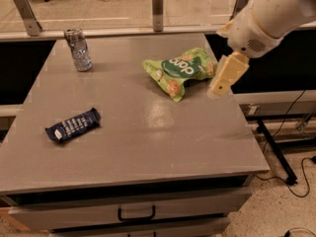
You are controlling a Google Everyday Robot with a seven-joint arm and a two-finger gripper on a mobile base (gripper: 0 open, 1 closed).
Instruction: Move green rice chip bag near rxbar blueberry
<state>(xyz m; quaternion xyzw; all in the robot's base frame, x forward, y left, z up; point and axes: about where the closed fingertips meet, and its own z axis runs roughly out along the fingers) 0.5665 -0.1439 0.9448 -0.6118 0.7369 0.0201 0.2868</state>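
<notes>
The cream-coloured, slab-like gripper (219, 87) hangs at the end of a thick white robot arm (269, 16) that enters from the upper right. It points down and to the left over the right-hand part of a grey flat-topped table (148, 147). The view does not settle whether the gripper is open or closed, and nothing can be seen held in it.

Just left of the gripper, at about its own height in the view, lies the crinkly bright lime-green rice chip bag (178, 70). It has a dark green oval logo with white lettering and pictures of round chips. The bag's right end sits right beside the gripper; whether the two touch cannot be told. The bag rests flat on the tabletop and bulges in the middle.

Far to the gripper's left and nearer the front edge lies the small flat dark navy rxbar blueberry wrapper (73, 125), with white text lines and a white patch at its left end. It is well apart from the green bag.

Also far left of the gripper, but toward the back edge, a silver drink can (78, 49) stands upright.

Below the tabletop, a drawer front carries a dark handle (136, 214).
</notes>
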